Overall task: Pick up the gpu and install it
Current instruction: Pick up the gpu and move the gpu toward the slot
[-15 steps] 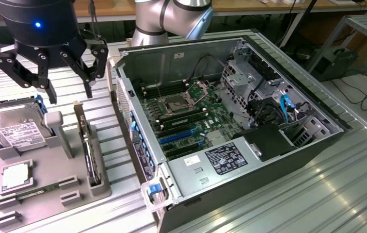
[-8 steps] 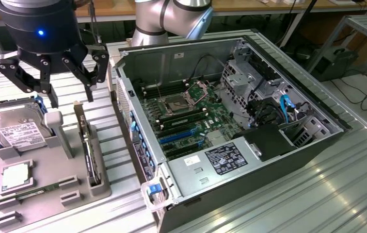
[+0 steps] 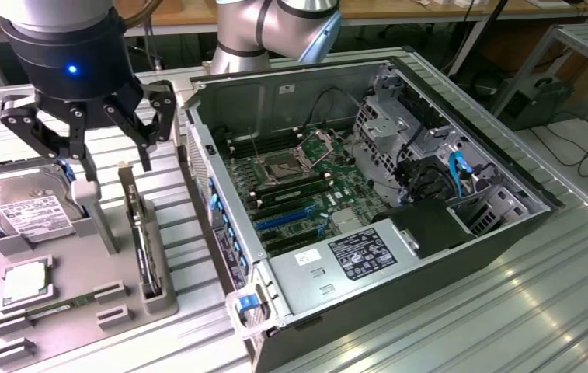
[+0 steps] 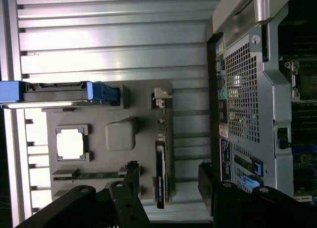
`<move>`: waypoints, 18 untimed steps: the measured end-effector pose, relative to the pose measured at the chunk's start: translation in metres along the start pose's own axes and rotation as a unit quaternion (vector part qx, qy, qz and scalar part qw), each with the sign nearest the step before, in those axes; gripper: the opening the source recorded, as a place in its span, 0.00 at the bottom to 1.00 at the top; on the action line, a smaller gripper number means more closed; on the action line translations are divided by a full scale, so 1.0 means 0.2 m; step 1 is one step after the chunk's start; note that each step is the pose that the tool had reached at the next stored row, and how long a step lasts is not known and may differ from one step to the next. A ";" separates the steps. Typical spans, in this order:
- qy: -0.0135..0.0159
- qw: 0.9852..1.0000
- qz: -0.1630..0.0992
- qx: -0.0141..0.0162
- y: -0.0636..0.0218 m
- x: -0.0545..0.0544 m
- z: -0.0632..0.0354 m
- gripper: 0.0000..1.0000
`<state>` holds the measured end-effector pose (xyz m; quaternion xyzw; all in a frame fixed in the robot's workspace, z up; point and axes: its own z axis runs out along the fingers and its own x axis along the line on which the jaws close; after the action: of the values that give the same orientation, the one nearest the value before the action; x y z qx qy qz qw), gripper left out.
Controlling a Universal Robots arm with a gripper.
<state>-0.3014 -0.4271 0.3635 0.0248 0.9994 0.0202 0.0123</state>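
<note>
We are looking at a flat grey moulded holder tray (image 3: 71, 260). At its near end a small slim green memory stick (image 3: 60, 305) is lying, with a square silver processor chip (image 3: 24, 281) sitting just behind. The gpu (image 3: 144, 249), a thin dark card with a green board edge, is standing on edge in the tray's slot, on the side facing the open black and silver computer case (image 3: 398, 194), so both pickup and installation are remaining. The black multi-fingered gripper (image 3: 110, 165) is hovering over the tray above the card, fingers spread wide, gripping nothing. White labels on the silver boxy hard drive (image 3: 24, 203) at the tray's far end and on the case's power supply (image 3: 361, 252) are carrying print we are failing to read
</note>
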 end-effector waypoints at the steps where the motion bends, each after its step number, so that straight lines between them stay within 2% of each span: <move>1: 0.000 1.000 0.000 0.000 0.000 0.00 0.005 0.60; 18: 0.000 1.000 -0.005 0.006 -0.005 0.00 0.115 0.60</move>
<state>-0.3014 -0.4271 0.3406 0.0200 0.9996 0.0146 0.0123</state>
